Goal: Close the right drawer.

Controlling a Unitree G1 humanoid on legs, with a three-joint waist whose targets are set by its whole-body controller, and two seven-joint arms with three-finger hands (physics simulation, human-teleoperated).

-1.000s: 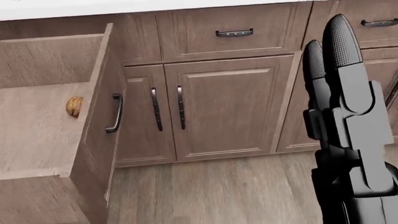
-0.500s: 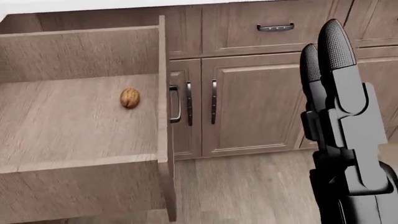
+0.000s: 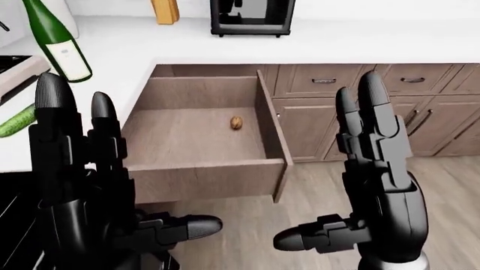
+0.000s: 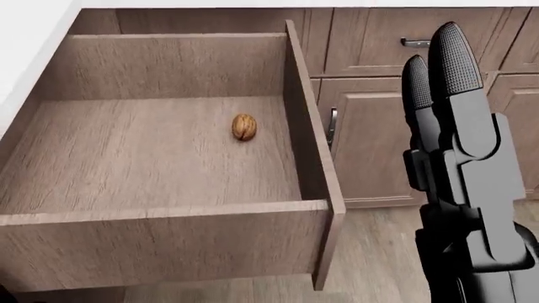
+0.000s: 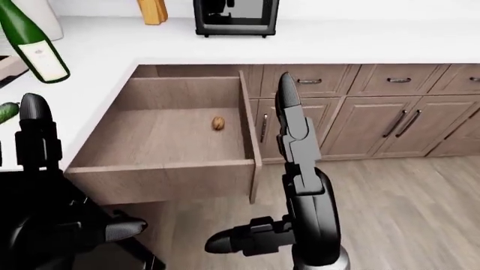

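Note:
The wooden drawer (image 4: 169,233) stands pulled far out from under the white counter (image 3: 135,62). Its front panel (image 4: 311,139), with a dark handle (image 4: 333,126), is on its right side in the head view. One walnut (image 4: 244,126) lies on the drawer's floor. My right hand (image 3: 345,169) is open with its fingers upright, to the right of the drawer and apart from it; it also shows in the head view (image 4: 450,126). My left hand (image 3: 112,169) is open and raised at the lower left, below the drawer's near wall, holding nothing.
A green wine bottle (image 3: 56,45) and a cucumber (image 3: 18,121) lie on the counter at the left. A black appliance (image 3: 251,17) and a wooden block (image 3: 165,11) stand at the top. Closed cabinet doors and drawers (image 3: 322,81) run to the right above the wood floor (image 3: 450,185).
The camera has swung left: the drawer has slid from the head view's left edge to fill most of it. My right hand keeps its place in the picture.

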